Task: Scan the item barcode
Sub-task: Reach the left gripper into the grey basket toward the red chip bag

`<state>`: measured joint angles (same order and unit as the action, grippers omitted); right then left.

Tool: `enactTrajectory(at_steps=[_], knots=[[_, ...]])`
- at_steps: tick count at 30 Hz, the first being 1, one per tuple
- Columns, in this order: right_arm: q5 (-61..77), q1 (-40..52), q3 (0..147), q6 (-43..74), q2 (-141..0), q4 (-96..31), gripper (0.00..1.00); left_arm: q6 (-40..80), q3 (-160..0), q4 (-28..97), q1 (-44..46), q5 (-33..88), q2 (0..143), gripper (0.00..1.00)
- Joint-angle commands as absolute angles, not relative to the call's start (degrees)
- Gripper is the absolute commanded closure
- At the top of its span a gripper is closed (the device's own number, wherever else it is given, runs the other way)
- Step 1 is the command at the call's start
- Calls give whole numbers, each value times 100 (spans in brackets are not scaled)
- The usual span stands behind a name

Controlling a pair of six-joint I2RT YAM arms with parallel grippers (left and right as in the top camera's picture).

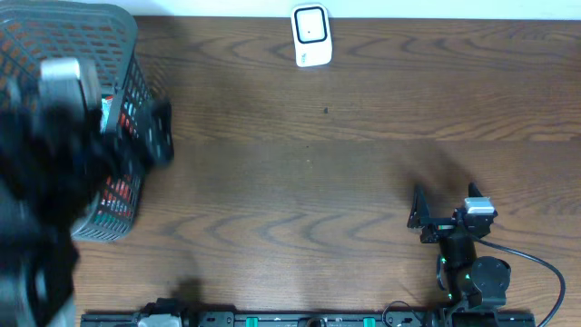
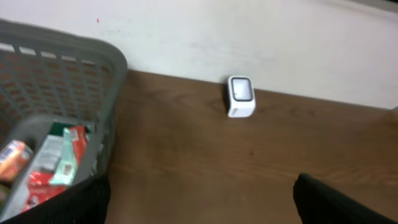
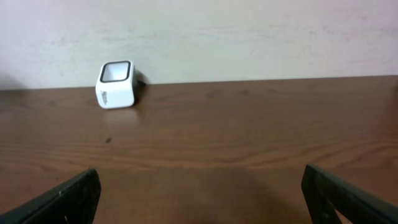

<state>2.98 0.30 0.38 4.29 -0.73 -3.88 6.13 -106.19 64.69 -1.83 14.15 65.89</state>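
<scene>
Several packaged items (image 2: 59,158), red, green and orange, lie in a grey mesh basket (image 2: 93,53) at the table's left end (image 1: 118,36). A small white barcode scanner (image 1: 310,34) stands at the table's far edge, also seen in the left wrist view (image 2: 240,96) and the right wrist view (image 3: 116,84). My left gripper (image 2: 199,211) is open and empty, blurred, at the basket's right rim (image 1: 145,136). One finger overlaps the rim; the other is over the table. My right gripper (image 1: 445,204) hangs open and empty low over bare wood (image 3: 199,199) at the front right.
The brown wooden table (image 1: 309,182) runs between basket and right arm. A pale wall (image 3: 249,31) stands behind the scanner. A black cable (image 1: 545,272) loops by the right arm's base. A black rail (image 1: 309,320) lines the front edge.
</scene>
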Motion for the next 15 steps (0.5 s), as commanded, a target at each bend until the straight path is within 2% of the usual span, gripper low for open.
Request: enactTrajectory(at_steps=[1,5,6,15], knots=[[287,84,32,419,-45,-410,1,281,-11686,6836,-239,987,7631,6],[287,84,32,419,-45,-410,1,145,-12567,7415,-639,937,8632,5],[287,84,32,419,-45,-410,1,145,-12689,7577,-854,937,8862,1],[285,84,32,419,-45,-410,1,-644,-12696,8149,-2683,941,9649,0]])
